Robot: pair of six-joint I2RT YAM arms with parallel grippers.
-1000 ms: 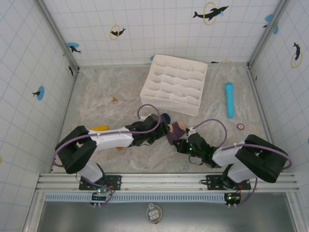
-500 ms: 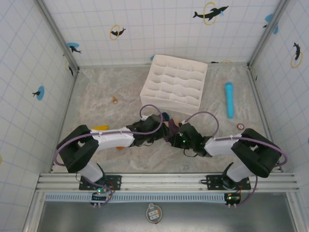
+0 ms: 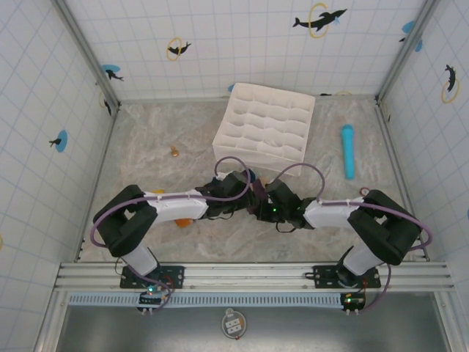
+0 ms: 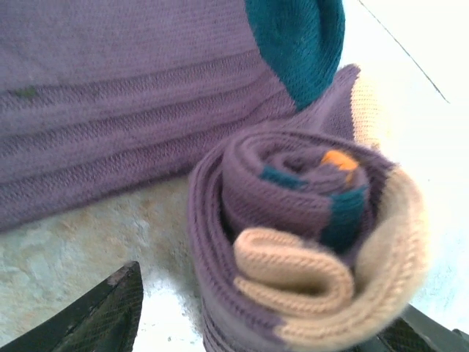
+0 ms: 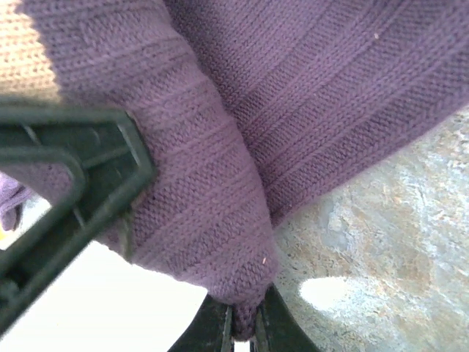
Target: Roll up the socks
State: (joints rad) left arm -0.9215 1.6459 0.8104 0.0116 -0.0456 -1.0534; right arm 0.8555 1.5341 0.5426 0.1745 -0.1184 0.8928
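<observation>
Evidently soft, the part-rolled socks [image 4: 132, 95] are seen central on the table [image 3: 146, 147]; a fold [image 5: 220, 242] is pinched by the right gripper [image 5: 244, 326], and the roll [image 4: 308, 242], best squeezed crosswise, is straddled by the parted left gripper [image 4: 267, 302].

The right end effector [image 3: 259, 206] has swung left to the left end effector [image 3: 249, 196] — the socks [image 4: 308, 242] apparently pinched between them.

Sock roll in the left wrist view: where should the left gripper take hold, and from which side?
Grip the sock roll across its rounded purple sides, coming end-on at the spiral face. That face points at the left gripper, whose open fingers straddle it; squeezing the sides should keep the layers wound.
</observation>
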